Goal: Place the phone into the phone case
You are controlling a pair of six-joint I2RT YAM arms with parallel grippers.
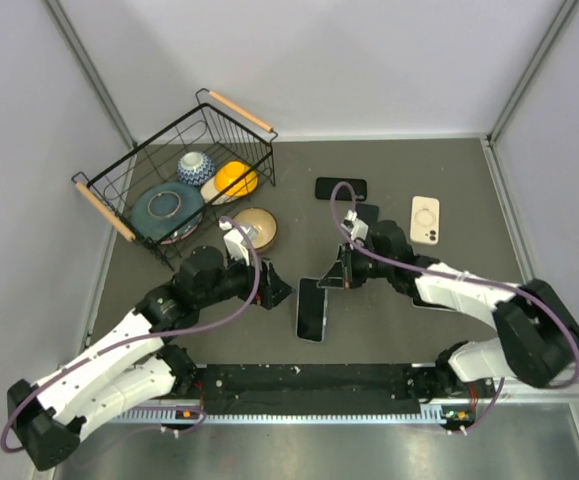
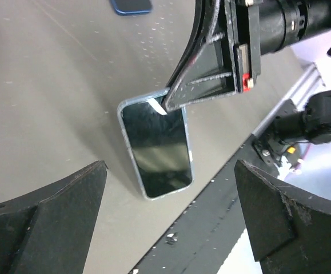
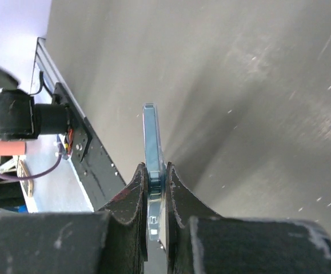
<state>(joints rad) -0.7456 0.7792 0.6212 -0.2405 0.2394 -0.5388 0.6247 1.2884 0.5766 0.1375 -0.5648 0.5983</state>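
One phone (image 1: 311, 310), seated as far as we can judge in its pale-blue phone case (image 3: 151, 131), is held in the air above the middle of the table (image 1: 419, 335), toward the near edge, its far end pinched by the closed right gripper (image 1: 321, 283), left gripper (image 1: 274, 291) wide open alongside; lowering and release alone seem left.

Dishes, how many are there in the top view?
4. Three sit in the wire basket: a blue patterned bowl, a yellow bowl and a teal plate. A tan bowl stands on the table beside the basket. Others may be hidden.
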